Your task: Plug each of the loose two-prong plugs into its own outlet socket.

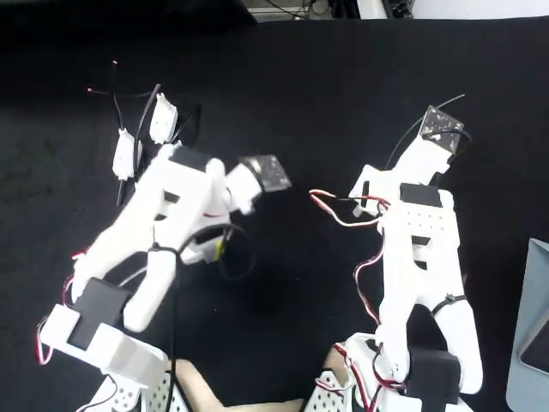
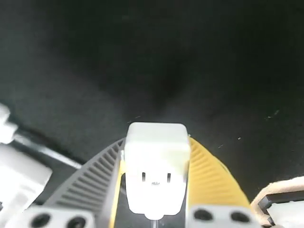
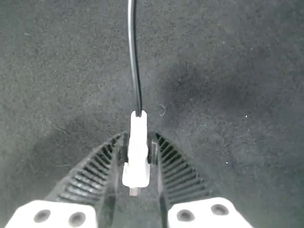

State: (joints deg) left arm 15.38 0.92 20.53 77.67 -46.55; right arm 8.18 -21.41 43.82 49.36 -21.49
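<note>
My left gripper (image 2: 156, 142) is shut on a white outlet socket block (image 2: 155, 166), whose two slots face the camera between a grey finger (image 2: 95, 173) and a yellow finger (image 2: 209, 171). My right gripper (image 3: 137, 137) is shut on a narrow white two-prong plug (image 3: 137, 156); its black cord (image 3: 134, 57) runs away over the black mat. In the high view the left arm (image 1: 171, 215) leans over the mat's left half and the right arm (image 1: 420, 232) stands at the right. Two more white cord pieces (image 1: 126, 154) (image 1: 163, 120) lie at the far left with thin black wires.
A grey tray (image 1: 532, 326) sits at the right edge of the table. Red and white wires (image 1: 343, 210) loop between the arms. A tan patch (image 1: 223, 390) shows at the front edge. Another white piece (image 2: 19, 175) lies beside the left gripper.
</note>
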